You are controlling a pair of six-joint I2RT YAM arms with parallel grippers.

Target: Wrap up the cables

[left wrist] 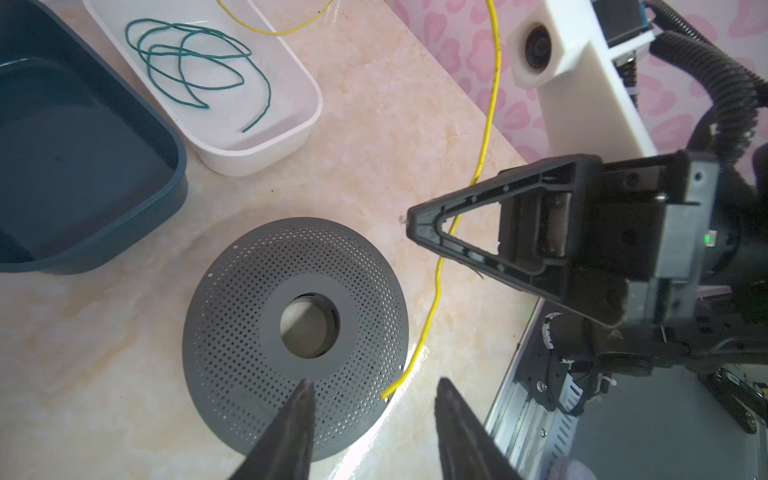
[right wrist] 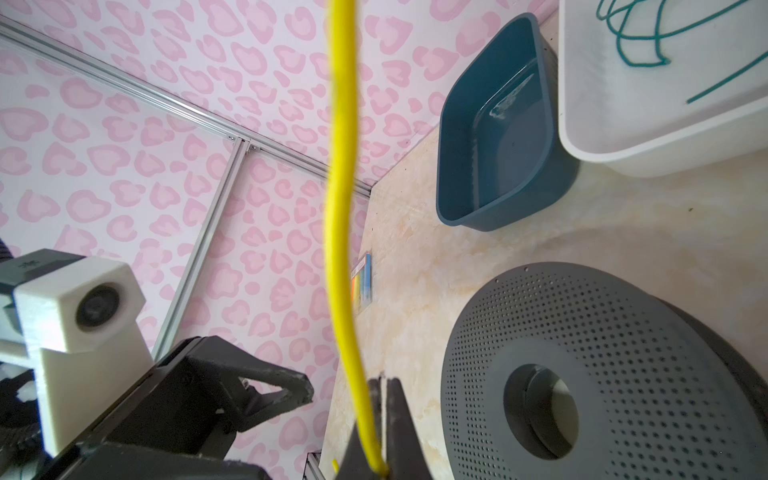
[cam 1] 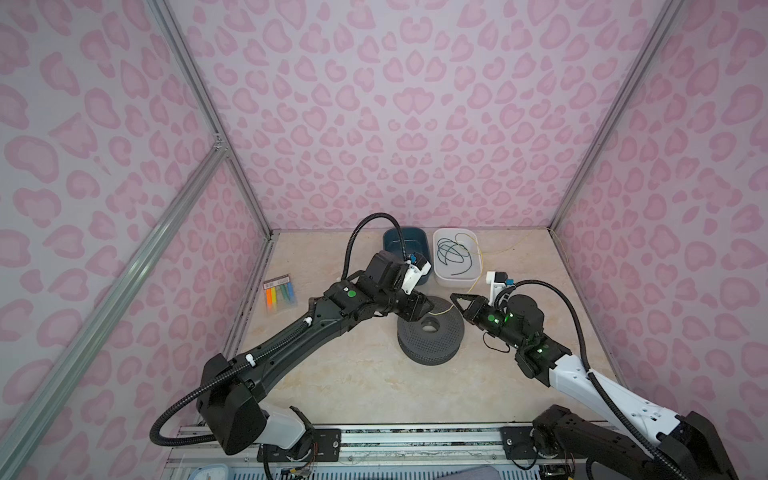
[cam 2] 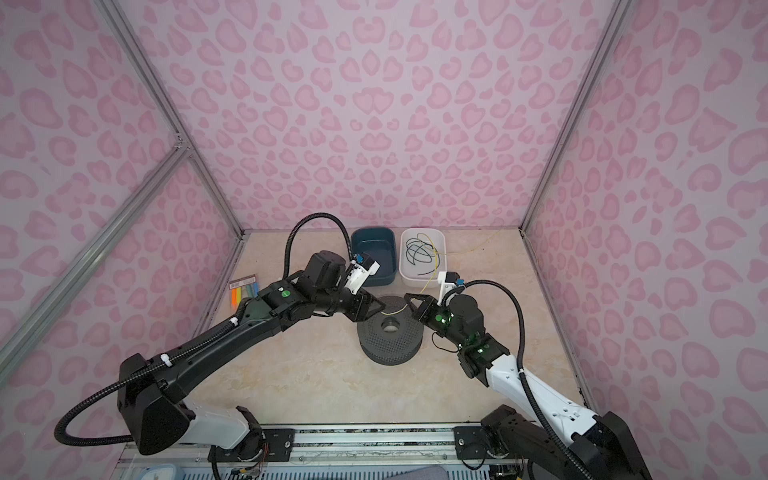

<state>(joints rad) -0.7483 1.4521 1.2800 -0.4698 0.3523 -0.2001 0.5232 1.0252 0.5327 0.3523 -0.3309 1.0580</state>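
The yellow wire (left wrist: 436,291) is pinched in the clenched right gripper (left wrist: 417,226). A short tail hangs from those shut fingers, and its free end lies just over the rim of the grey perforated reel (left wrist: 257,311). The left gripper (left wrist: 374,386) is released, with its two fingertips (left wrist: 305,388) standing apart on either side of that end and touching nothing.

In a top view both grippers meet just above the reel (cam 1: 432,336) at the centre of the frame. From there the wire (cam 1: 476,270) climbs to the white bin (cam 1: 440,282) above centre, where a dark green cord (cam 1: 451,253) lies coiled.

The step appears to be passing the tail to the left gripper to anchor it on the reel. To do it well:
- The left gripper should close squarely on the tail near its tip.
- The right gripper should let go only once that grip is firm.
- Slack should come out gently, so the wire neither snags the green cord nor drags the bin.
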